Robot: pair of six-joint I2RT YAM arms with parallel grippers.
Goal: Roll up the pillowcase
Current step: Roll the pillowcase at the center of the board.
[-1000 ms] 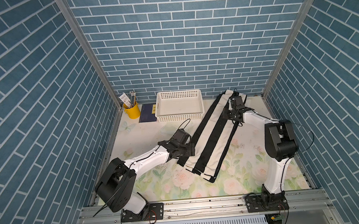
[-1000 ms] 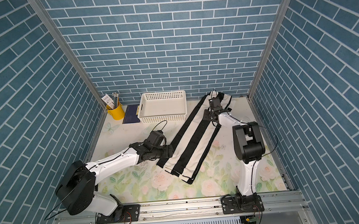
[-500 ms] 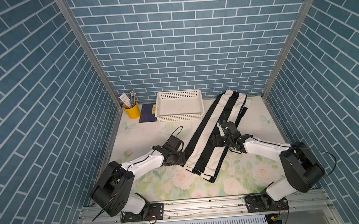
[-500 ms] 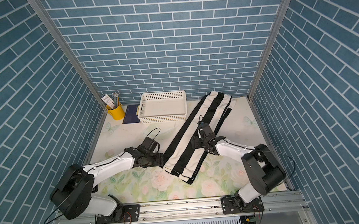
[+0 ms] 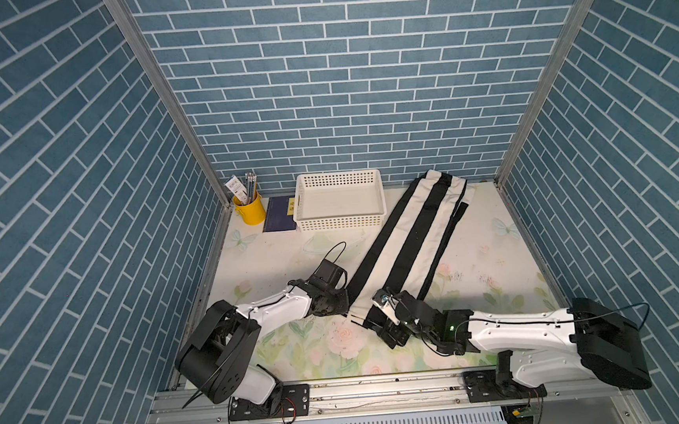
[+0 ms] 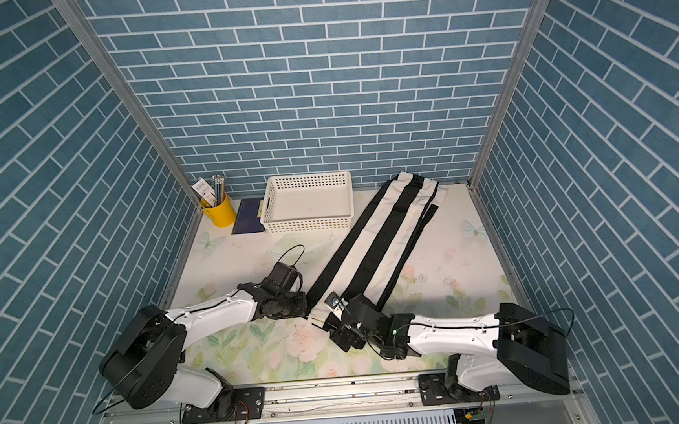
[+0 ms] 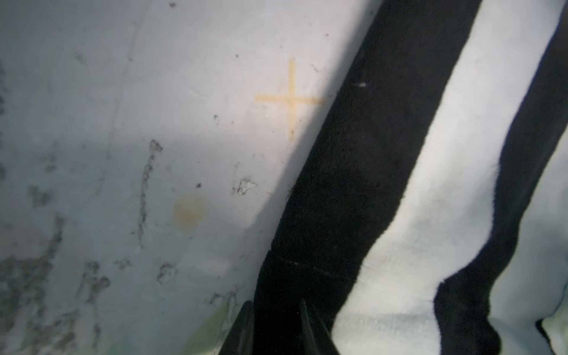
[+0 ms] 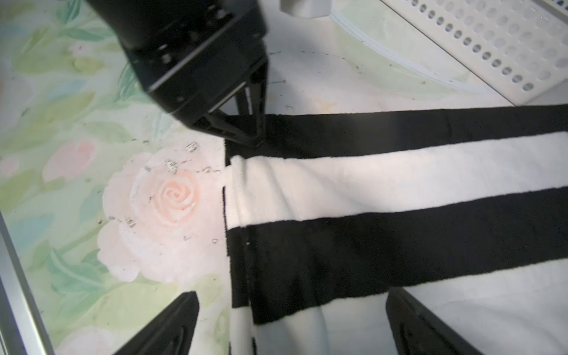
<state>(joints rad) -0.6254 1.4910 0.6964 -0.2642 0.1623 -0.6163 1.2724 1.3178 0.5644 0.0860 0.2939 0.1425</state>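
The pillowcase point(image 5: 413, 232) point(image 6: 380, 234), black and cream striped, lies folded into a long strip running from the back right corner toward the front middle. My left gripper point(image 5: 346, 304) point(image 6: 305, 303) sits at the left corner of the strip's near end. It is shut on the outer black stripe, as the left wrist view shows point(image 7: 276, 322); the right wrist view shows the same pinch point(image 8: 252, 129). My right gripper point(image 5: 381, 331) point(image 6: 340, 331) hovers open over the near end's other corner. Its fingers straddle the pillowcase hem point(image 8: 246, 276) without touching it.
A white plastic basket point(image 5: 340, 221) point(image 6: 308, 223) stands at the back, just left of the pillowcase. A yellow cup point(image 5: 250, 211) of pens and a dark blue notebook point(image 5: 279, 219) sit in the back left corner. Brick-patterned walls close three sides; the floral mat point(image 5: 330, 344) covers the table.
My right arm swung from the pillowcase's far end to its near end and opened wide. My left gripper closed on the near left corner.
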